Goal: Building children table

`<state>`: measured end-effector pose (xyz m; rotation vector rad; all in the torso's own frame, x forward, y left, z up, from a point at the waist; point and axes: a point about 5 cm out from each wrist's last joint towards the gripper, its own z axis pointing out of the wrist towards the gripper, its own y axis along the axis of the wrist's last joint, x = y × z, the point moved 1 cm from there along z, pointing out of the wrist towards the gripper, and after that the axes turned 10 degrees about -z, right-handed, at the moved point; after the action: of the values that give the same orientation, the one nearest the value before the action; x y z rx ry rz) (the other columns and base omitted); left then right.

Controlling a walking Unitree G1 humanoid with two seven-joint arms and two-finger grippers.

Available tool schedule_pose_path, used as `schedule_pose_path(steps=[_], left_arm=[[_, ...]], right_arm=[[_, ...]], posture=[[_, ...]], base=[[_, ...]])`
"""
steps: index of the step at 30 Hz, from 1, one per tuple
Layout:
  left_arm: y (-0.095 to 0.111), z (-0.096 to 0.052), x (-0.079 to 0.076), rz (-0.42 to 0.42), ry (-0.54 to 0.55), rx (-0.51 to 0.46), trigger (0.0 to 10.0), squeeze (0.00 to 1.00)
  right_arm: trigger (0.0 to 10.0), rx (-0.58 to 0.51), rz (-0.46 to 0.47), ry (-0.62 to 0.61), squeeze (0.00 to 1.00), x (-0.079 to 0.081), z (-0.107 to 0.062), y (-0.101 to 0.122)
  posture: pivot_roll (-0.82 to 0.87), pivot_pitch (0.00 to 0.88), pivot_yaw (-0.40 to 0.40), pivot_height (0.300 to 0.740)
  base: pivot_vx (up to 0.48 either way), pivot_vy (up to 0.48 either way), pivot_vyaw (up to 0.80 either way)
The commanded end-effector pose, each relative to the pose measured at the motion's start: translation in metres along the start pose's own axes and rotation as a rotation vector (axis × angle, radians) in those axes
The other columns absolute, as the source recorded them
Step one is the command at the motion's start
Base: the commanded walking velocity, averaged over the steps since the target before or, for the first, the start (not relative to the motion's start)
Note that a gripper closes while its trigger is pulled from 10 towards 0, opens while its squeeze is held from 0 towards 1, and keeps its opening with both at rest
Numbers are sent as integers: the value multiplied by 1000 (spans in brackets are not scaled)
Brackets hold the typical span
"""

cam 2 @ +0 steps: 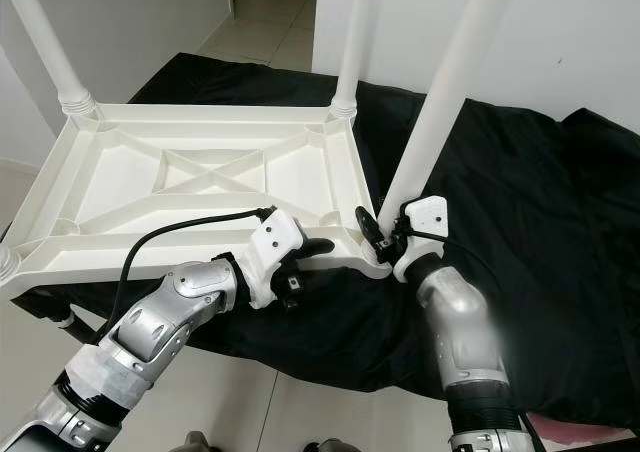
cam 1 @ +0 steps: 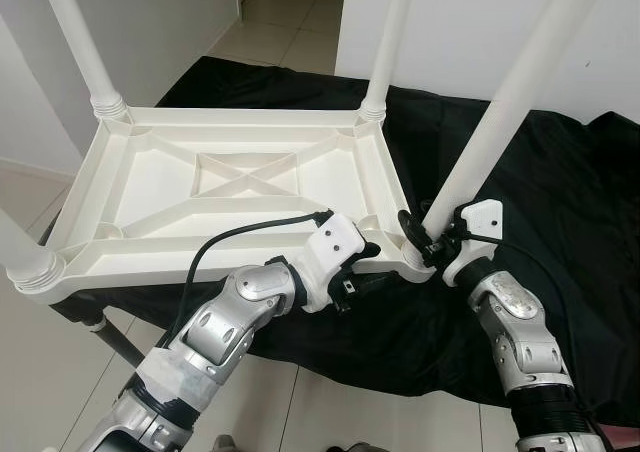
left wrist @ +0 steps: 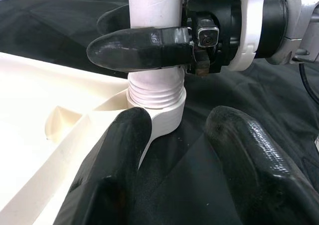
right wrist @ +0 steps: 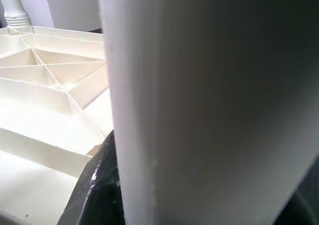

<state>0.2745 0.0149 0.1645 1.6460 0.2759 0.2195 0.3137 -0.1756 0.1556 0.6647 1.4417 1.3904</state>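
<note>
Left arm bent, reaching forward; left tool (cam 1: pixel 375 262) with fingers apart at near rim of upturned tabletop (cam 1: pixel 160 187). Right tool (cam 1: pixel 422 237) clamped on near-right leg (cam 1: pixel 500 102) just above threaded socket. Tabletop lies on black-draped bench (cam 1: pixel 560 202).

Black-draped bench carrying an upturned white table

A black cloth (cam 1: pixel 560 192) covers the low bench, its folds hanging over the near edge, and a dark frame leg (cam 1: pixel 112 340) shows below at the robot's left. Directly on the cloth lies the white plastic tabletop (cam 1: pixel 150 187), underside up, its ribs crossing in an X at the middle; its left end reaches past the cloth's edge. The bench stands on a pale tiled floor (cam 1: pixel 330 402).
</note>
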Motion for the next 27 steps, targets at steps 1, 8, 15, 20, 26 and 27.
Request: schedule_pose_path(steps=[1,8,15,20,26,27], left_arm=[[-1,0,-3,10,-47,16,10000,0],[-1,1,-3,11,-53,16,10000,0],[0,1,-3,11,-56,17,10000,0],[-1,0,-3,10,-56,18,10000,0],[-1,1,-4,8,-59,20,10000,0],[-1,1,-4,8,-59,20,10000,0]], right_arm=[[0,38,22,23,0,4,-5,-11],[10000,75,35,-36,0,3,-4,-12],[10000,121,80,-156,0,8,-2,-8],[10000,166,109,-286,0,11,-5,-9],[10000,238,151,-523,0,23,-11,-15],[10000,238,151,-523,0,23,-11,-15]], posture=[[-7,57,-57,740],[-11,58,-53,740],[-10,58,-52,740],[-10,59,-51,740],[-14,63,-50,740],[-14,63,-50,740]], base=[[0,0,0],[0,0,0],[0,0,0],[0,0,0],[0,0,0],[0,0,0]])
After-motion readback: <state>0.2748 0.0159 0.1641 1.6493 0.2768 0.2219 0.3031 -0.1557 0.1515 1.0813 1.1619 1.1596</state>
